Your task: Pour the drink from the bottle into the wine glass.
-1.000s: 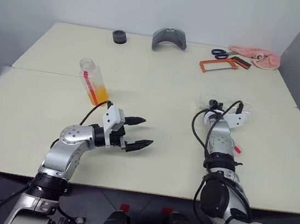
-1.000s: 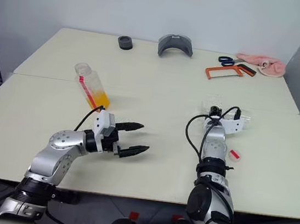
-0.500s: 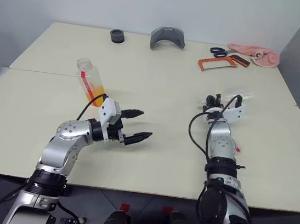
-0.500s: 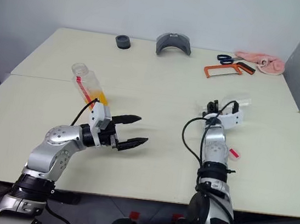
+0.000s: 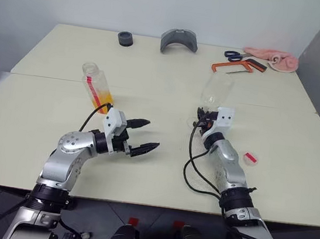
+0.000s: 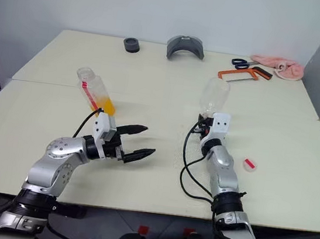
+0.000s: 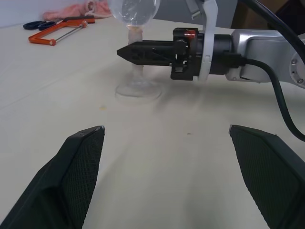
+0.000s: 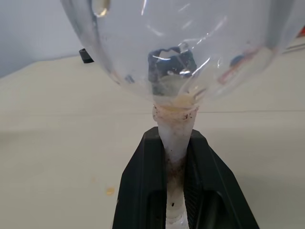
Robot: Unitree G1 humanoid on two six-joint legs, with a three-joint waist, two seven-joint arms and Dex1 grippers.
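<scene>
The bottle [image 5: 95,85] stands upright and uncapped on the left half of the table, with orange drink [image 5: 105,99] in its lower part. Just in front of it and to its right, my left gripper [image 5: 146,135] hovers open and holds nothing. The wine glass [image 5: 217,89] is upright near the table's middle, its bowl [image 8: 176,43] empty. My right gripper [image 5: 202,115] is shut on its stem [image 8: 175,136]. The left wrist view shows the glass's foot [image 7: 138,90] at the tabletop.
A small red-and-white cap [image 5: 251,158] lies on the table right of my right arm. Along the far edge are a black ring [image 5: 124,38], a grey curved piece [image 5: 179,40], scissors [image 5: 234,55], an orange hacksaw [image 5: 233,67] and a pink cloth [image 5: 273,58].
My right gripper shut on the glass's stem, rolled over and swung left toward the table's middle, bringing the glass from lying on its side to upright. The left arm stayed put.
</scene>
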